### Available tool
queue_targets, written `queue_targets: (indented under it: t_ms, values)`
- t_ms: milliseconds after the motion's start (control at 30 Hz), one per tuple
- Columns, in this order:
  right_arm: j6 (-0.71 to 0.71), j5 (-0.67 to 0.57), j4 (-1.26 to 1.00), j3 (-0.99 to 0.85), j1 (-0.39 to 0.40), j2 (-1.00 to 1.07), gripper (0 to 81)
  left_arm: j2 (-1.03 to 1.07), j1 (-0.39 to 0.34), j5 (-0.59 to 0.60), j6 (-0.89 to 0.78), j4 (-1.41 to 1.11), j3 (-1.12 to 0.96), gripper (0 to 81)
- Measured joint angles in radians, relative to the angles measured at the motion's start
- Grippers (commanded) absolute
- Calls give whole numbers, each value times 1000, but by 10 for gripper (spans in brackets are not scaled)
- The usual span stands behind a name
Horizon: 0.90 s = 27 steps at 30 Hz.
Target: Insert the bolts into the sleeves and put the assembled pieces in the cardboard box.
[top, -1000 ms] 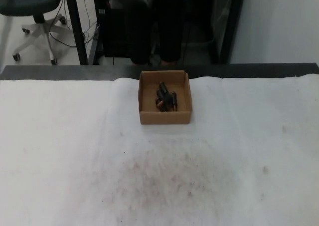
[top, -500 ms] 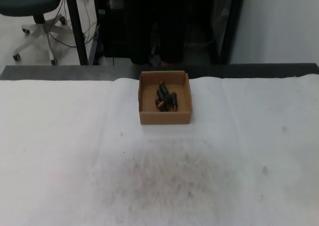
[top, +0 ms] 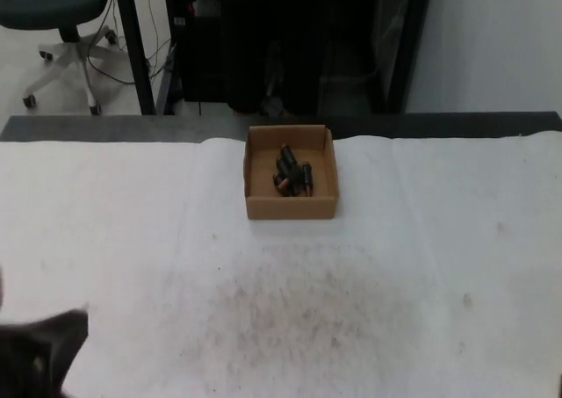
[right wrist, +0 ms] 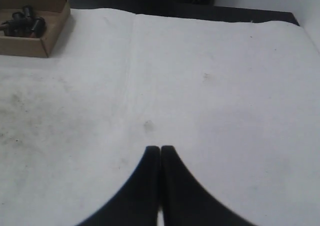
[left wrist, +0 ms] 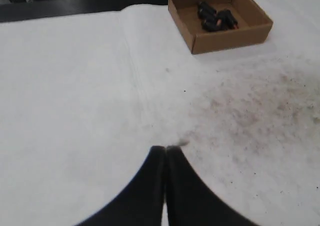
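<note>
Where the left arm's wrist camera looks down past its own claw, the left gripper (left wrist: 165,150) has its two dark fingers pressed flat together, pinching nothing; the tips sit low over a white cloth (left wrist: 70,86) that covers the bench, though whether they touch it cannot be told. Just beyond those tips the cloth is bare and creased; farther ahead lies a speckled grey stain (left wrist: 250,111); well beyond the stain, far from the claw, stands the cardboard box (left wrist: 231,40), open at the top, with a small heap of dark assembled pieces (left wrist: 216,17) lying inside it on its floor.

The right gripper (right wrist: 160,150) is likewise closed tight, finger against finger, empty, low over the same cloth; a long fold in the cloth runs away from near its tips; the box is well apart from this claw too, far ahead and off to one side, the dark pieces visible within its walls.

From the high camera, a dark part of an arm (top: 39,354) shows at the near corner of the bench; the box sits toward the far edge, the stain between the two; past the bench's black rim (top: 105,127) stands an office chair (top: 66,25).
</note>
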Motion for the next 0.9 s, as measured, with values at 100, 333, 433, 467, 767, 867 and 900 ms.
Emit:
queue_targets:
  t_ms: [100, 333, 433, 467, 767, 867, 900]
  values:
    - [0, -30, -98, 72, 0, 0, 3, -71, 0, -51, 0, -123, 83, 3]
    - [0, -149, -263, 225, 0, 2, 3, -90, 0, -71, -3, -228, 231, 3]
    - [13, -139, -285, 237, 0, 2, 3, -90, 0, -68, -23, -228, 259, 3]
    - [48, -115, -298, 237, 0, 2, 3, -90, 0, -68, -33, -228, 261, 3]
    - [132, -76, -311, 301, 0, 2, 3, -90, 0, -67, -48, -204, 260, 3]
    - [132, -76, -310, 344, 0, 2, 3, -90, 0, -67, -48, -168, 260, 3]
    - [132, -76, -306, 351, 0, 2, 3, -90, 0, -67, -48, -146, 260, 3]
